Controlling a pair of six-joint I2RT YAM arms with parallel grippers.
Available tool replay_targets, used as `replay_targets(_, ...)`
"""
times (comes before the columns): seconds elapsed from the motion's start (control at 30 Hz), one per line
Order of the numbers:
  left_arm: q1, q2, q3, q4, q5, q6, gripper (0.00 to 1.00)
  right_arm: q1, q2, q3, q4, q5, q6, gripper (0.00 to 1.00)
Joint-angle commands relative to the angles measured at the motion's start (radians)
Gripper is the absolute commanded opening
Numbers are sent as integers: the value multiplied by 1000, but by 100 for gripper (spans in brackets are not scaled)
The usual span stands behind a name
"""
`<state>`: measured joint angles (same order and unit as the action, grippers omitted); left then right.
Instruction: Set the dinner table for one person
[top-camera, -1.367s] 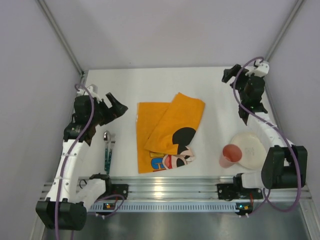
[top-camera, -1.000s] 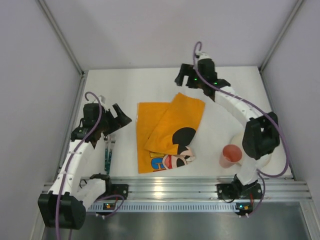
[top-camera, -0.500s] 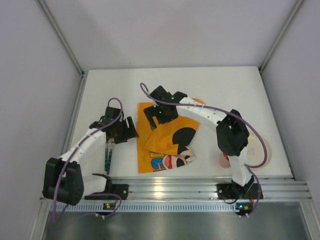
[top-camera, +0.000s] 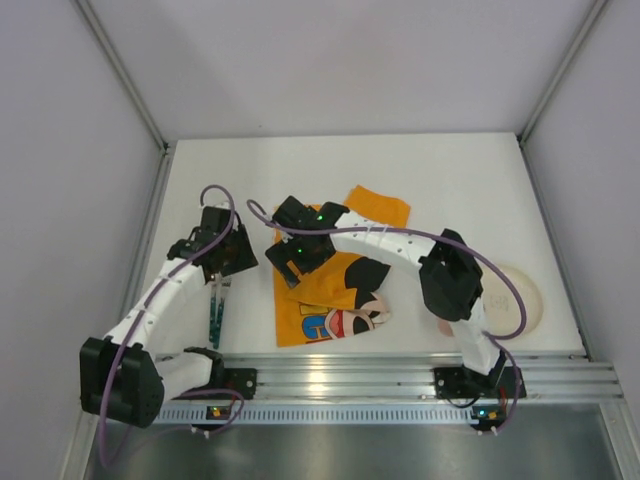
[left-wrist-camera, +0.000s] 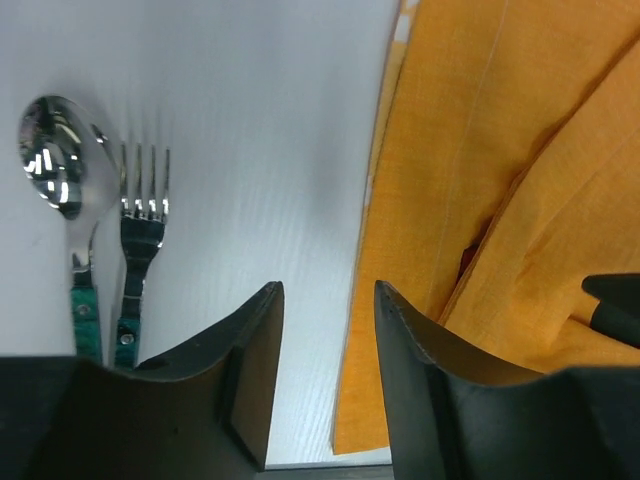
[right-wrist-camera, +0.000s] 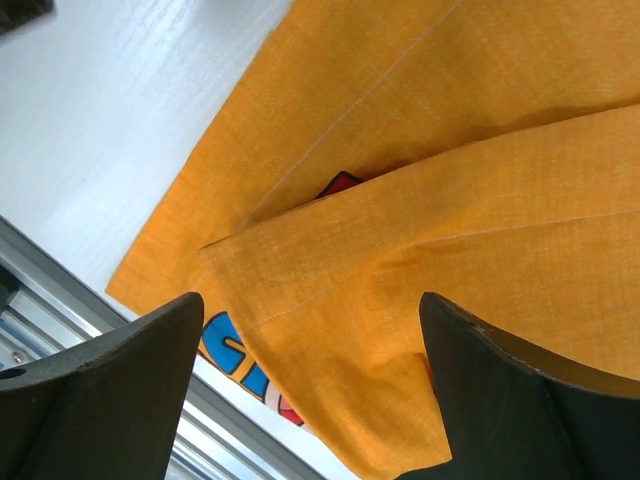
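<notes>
The plain white, flat dinner table (top-camera: 450, 180) takes up the middle of the top view. The orange cloth placemat with a Mickey Mouse print (top-camera: 378, 210) lies near its centre, toward 6 o'clock, one flap folded over itself. The right gripper (right-wrist-camera: 312, 305) hovers over that fold, jaws spread wide and empty. The left gripper (left-wrist-camera: 328, 300), jaws a narrow gap apart and empty, hangs above the mat's 9 o'clock edge.

If the right jaws close on both layers, the whole mat likely drags instead of unfolding. The left gripper, coming down off the edge, could miss the cloth or nudge the steel spoon (left-wrist-camera: 48, 165) and fork (left-wrist-camera: 143, 200) with teal handles at 8 o'clock. The two arms are close and could collide.
</notes>
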<state>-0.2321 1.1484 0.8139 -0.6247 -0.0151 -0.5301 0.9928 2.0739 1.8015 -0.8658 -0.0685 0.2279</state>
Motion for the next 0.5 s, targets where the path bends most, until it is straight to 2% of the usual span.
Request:
replay_targets(0.0,16,-13,71,-72,-103,-2,46,56,37,68,-48,16,-24,89)
replay_targets(0.23,79,-87,62,-90,-102,12,41,119,116,108,-71,64,-27,84)
replay_targets(0.47,100,-99,59,-107,-94,36,40,145,158,128,-90,168,-35,74)
